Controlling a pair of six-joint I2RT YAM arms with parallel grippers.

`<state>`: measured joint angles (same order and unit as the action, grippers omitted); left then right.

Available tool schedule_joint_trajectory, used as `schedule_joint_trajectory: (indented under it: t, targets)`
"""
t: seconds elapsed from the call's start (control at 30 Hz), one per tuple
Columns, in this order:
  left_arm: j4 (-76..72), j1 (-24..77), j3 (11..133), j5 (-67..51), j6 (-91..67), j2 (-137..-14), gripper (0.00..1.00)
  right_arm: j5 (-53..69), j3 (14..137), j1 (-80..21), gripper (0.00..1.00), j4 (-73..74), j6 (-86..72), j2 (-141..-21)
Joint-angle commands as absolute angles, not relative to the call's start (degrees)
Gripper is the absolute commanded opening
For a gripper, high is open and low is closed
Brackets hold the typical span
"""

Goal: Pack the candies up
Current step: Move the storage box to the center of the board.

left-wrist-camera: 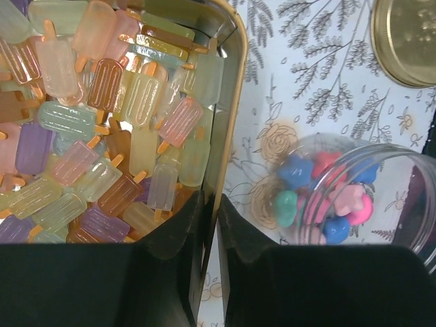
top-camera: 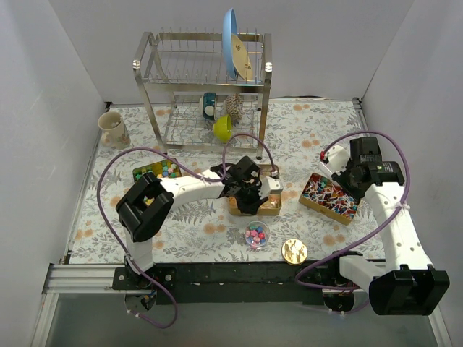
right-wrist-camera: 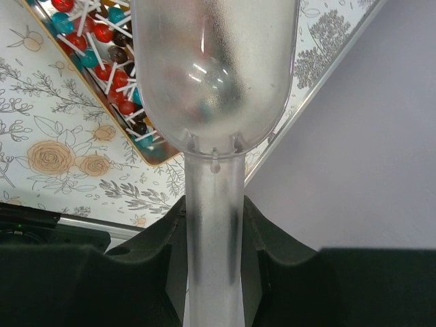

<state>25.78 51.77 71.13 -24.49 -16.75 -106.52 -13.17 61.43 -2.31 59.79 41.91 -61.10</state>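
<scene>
Candies (left-wrist-camera: 102, 136) just left of left fingers (left-wrist-camera: 174, 238) pinching tin rim (left-wrist-camera: 229, 102); right fingers (right-wrist-camera: 153, 253) pinching scoop handle (right-wrist-camera: 212, 225)

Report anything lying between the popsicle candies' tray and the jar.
Nothing visible does. Only bare tablecloth separates the tray of popsicle candies from the jar beside it. The jar is uncovered, and the gold lid lies apart, off that path.

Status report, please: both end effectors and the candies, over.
Left end effector shut on tray. Right end effector shut on scoop. Some candies in jar, lid off.
</scene>
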Motion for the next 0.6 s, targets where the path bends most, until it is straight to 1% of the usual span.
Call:
schedule_joint_trajectory:
  t: [0.0, 0.1, 0.2, 0.23, 0.27, 0.33, 0.37, 0.4, 0.47, 0.5, 0.57]
  targets:
    - [23.3, 48.17, 70.48, -20.31, -15.73, -103.53, 0.1, -8.53, 65.21, -2.11, 0.01, 59.15, 44.38, -61.43]
    - [23.12, 47.72, 72.5, -20.57, -14.42, -105.2, 0.11, -7.03, 66.0, -2.2, 0.01, 60.55, 45.0, -62.14]
    - [21.53, 47.55, 73.21, -18.47, -12.66, -106.17, 0.15, -6.15, 67.06, -2.28, 0.01, 61.52, 45.26, -62.58]
    - [21.71, 47.37, 73.65, -18.46, -12.13, -105.91, 0.18, -6.07, 67.32, -2.37, 0.01, 61.87, 45.44, -62.75]
    - [22.23, 47.46, 73.57, -18.89, -11.26, -105.21, 0.27, -5.72, 67.76, -2.37, 0.01, 62.48, 45.61, -62.84]
    - [23.46, 47.46, 72.61, -23.54, -10.46, -100.92, 0.32, -3.44, 69.34, -2.64, 0.01, 64.77, 47.72, -62.49]
    - [25.21, 47.46, 72.42, -25.29, -10.72, -99.07, 0.37, -2.91, 69.69, -2.9, 0.01, 65.21, 48.68, -62.23]
    - [26.44, 47.46, 72.6, -28.1, -12.38, -97.31, 0.39, -2.47, 69.96, -3.6, 0.01, 65.56, 49.65, -61.27]
    - [28.03, 47.37, 73.47, -27.69, -17.11, -91.51, 0.43, -1.5, 70.57, -4.56, 0.01, 65.57, 53.34, -60.47]
    - [28.39, 46.15, 73.74, -26.99, -23.58, -89.49, 0.47, -1.32, 70.75, -5.79, 0.01, 65.31, 54.31, -59.95]
    - [29.17, 43.08, 74.09, -30.57, -29.85, -84.92, 0.51, -0.79, 71.45, -8.68, 0.01, 65.04, 56.25, -60.12]
